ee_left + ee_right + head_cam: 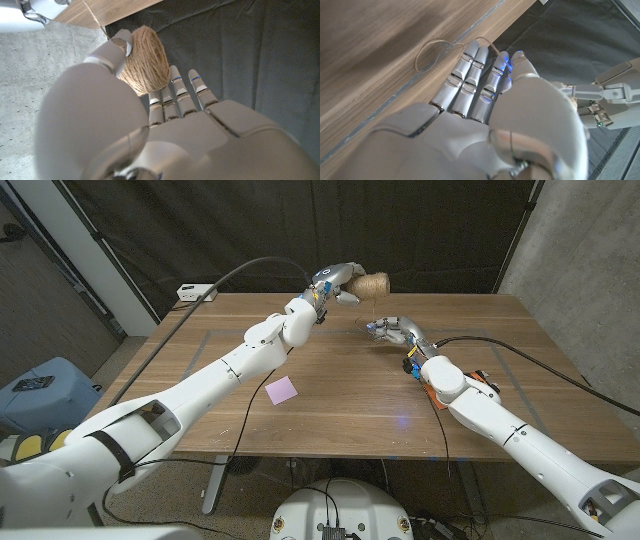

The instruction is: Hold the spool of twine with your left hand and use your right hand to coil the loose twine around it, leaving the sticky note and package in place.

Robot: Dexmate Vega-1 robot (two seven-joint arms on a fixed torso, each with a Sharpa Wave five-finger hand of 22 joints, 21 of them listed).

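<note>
My left hand (338, 281) holds the tan spool of twine (376, 282) in the air over the table's far edge. In the left wrist view the thumb and fingers (175, 92) grip the spool (147, 57). A thin strand (372, 308) runs straight down from it to my right hand (392, 330), which hovers just over the wood. The strand (492, 47) passes behind the straight, close-set fingertips of the right hand (485, 90) and seems pinched there. Loose twine (432, 52) lies in a loop on the table beyond them.
A pink sticky note (282, 390) lies on the wooden table (340, 415) near its middle, left of the right arm. A small orange and black thing (484, 380) sits beside my right forearm. A dark curtain hangs behind the table.
</note>
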